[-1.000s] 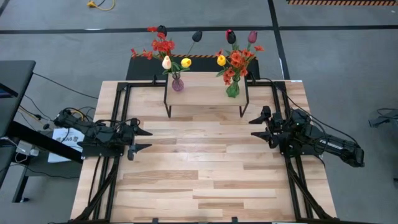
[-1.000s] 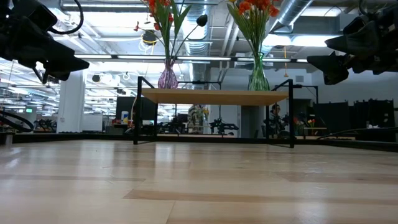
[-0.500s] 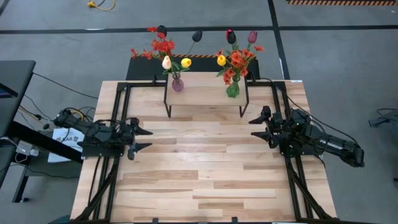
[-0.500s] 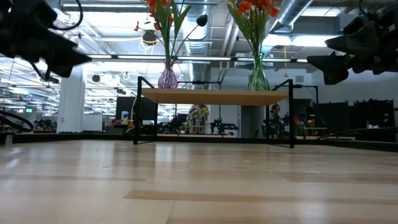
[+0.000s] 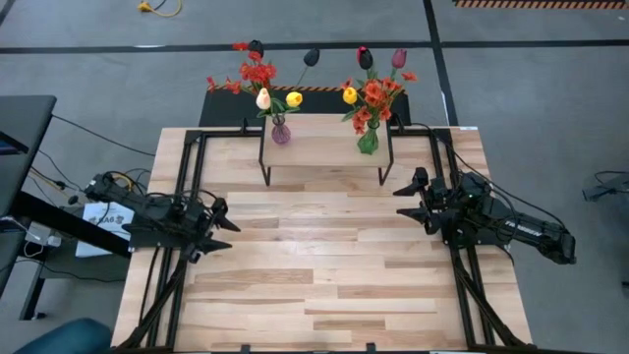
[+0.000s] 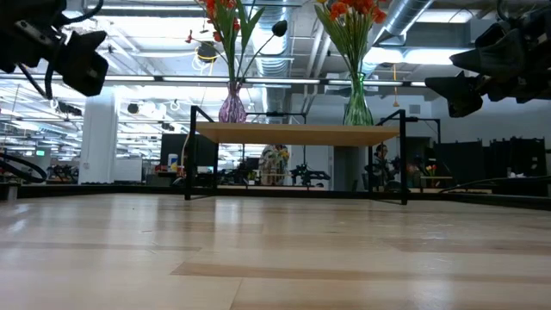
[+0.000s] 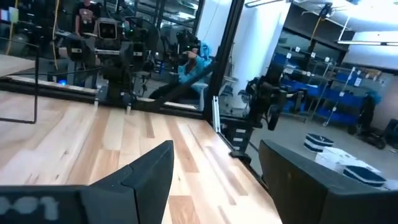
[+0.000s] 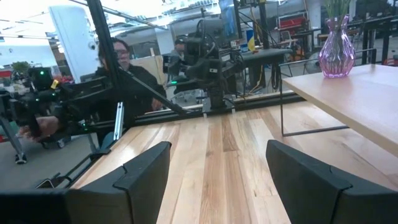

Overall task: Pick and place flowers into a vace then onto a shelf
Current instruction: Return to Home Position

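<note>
The shelf [image 5: 324, 149] stands on thin black legs at the table's far middle. On it stand a purple vase [image 5: 281, 133] and a green vase [image 5: 368, 141], each with flowers [image 5: 257, 75] [image 5: 373, 93] stuck in by their stems. In the low view the purple vase [image 6: 232, 105] and the green vase [image 6: 357, 105] show on the shelf board [image 6: 297, 133]. My left gripper [image 5: 217, 227] hovers open at the table's left edge, far from the shelf. My right gripper [image 5: 402, 201] hovers open at the right, just in front of the shelf's right leg. Both are empty.
Black frame rails [image 5: 182, 197] [image 5: 457, 265] run along both table sides. The wide plank tabletop [image 5: 324, 275] lies between the arms. A person [image 8: 124, 68] shows beyond the table in the right wrist view. Cables and a box [image 5: 98, 216] lie on the floor at the left.
My left gripper has turned at the wrist: its fingers have swung sideways toward the table's near side and risen a little, staying open and about level. A dark teal shape has come into view beyond the table's near left corner.
</note>
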Available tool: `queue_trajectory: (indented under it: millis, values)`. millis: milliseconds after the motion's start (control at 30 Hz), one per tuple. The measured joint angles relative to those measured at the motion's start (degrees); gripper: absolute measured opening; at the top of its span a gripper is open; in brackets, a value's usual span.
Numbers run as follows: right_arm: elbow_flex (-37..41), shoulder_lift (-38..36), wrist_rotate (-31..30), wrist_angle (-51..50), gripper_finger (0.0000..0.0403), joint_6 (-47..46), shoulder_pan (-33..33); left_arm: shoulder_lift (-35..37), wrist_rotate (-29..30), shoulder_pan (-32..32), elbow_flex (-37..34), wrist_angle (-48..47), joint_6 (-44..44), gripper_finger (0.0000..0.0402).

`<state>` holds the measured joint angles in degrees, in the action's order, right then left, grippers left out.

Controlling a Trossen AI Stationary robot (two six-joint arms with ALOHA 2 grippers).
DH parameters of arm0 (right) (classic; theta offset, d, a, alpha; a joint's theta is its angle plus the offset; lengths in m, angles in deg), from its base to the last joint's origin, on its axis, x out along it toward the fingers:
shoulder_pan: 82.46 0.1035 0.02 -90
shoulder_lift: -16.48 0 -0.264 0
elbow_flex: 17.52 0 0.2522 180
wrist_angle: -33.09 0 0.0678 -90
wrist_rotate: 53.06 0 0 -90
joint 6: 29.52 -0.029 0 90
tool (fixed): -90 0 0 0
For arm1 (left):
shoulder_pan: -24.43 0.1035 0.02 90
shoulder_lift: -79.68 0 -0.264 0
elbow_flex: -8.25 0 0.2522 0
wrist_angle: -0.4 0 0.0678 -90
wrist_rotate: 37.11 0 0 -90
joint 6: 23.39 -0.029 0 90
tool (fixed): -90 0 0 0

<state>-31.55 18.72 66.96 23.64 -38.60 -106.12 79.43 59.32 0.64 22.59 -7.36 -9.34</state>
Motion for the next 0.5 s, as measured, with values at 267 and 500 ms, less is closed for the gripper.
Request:
queue_trajectory:
  millis: [267, 500]
  values:
    - [0.00, 0.00, -0.01, -0.01, 0.0260, 0.00, 0.00, -0.12, 1.16, 0.00, 0.24, -3.54, -0.98, 0.0226]
    - [0.00, 0.00, -0.01, 0.01, 0.0260, 0.00, 0.00, -0.13, 1.33, 0.00, 0.33, -3.83, -0.97, 0.0226]
